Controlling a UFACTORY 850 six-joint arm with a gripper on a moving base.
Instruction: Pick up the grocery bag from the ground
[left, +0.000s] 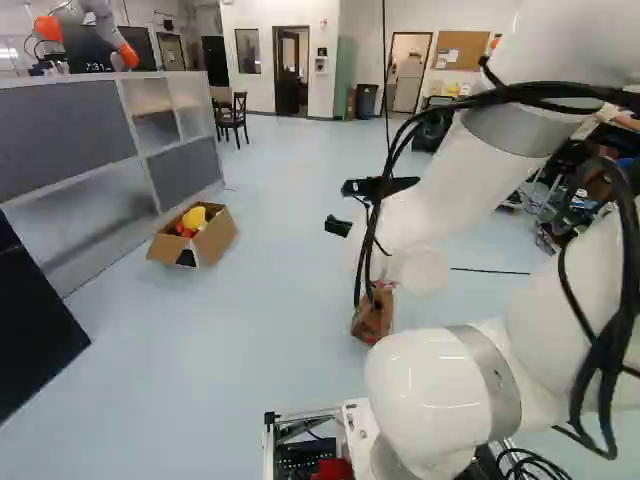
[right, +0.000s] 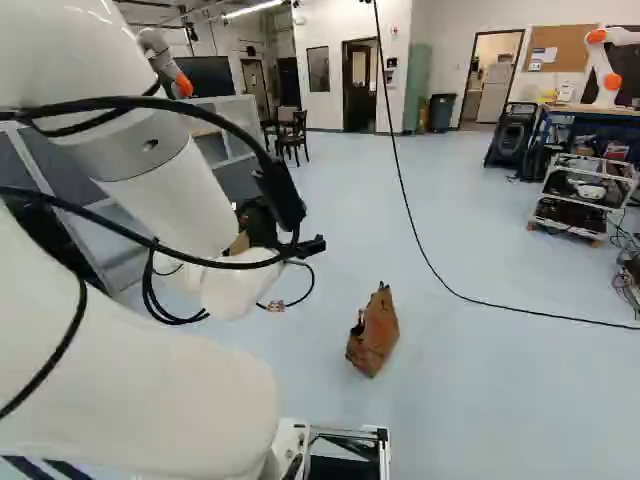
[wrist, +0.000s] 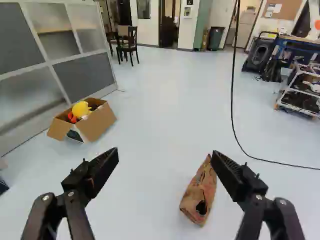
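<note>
Low in the left base view, the brown grocery bag (left: 372, 316) sits on the floor (left: 270, 320), partly screened by the arm (left: 430, 385), so this view is a poor guide for lining up. Across to the right base view, the same bag shows whole, a crumpled shape narrowing to a top that points up, with the black cable (right: 430, 262) running past it on the far side; a descent that keeps off that cable seems wise. From the wrist view, the gripper (wrist: 165, 157) has its two fingers spread wide, holding nothing, and the bag lies ahead of and below them, nearer the finger farther from the open carton (wrist: 97, 125). Best, I judge, to shift sideways until the bag is centred, tilt down, and turn the fingers to straddle its narrow top, then lower slowly and close on a good fold of paper: a shallow pinch could slip or tear, a hard push could topple it.
</note>
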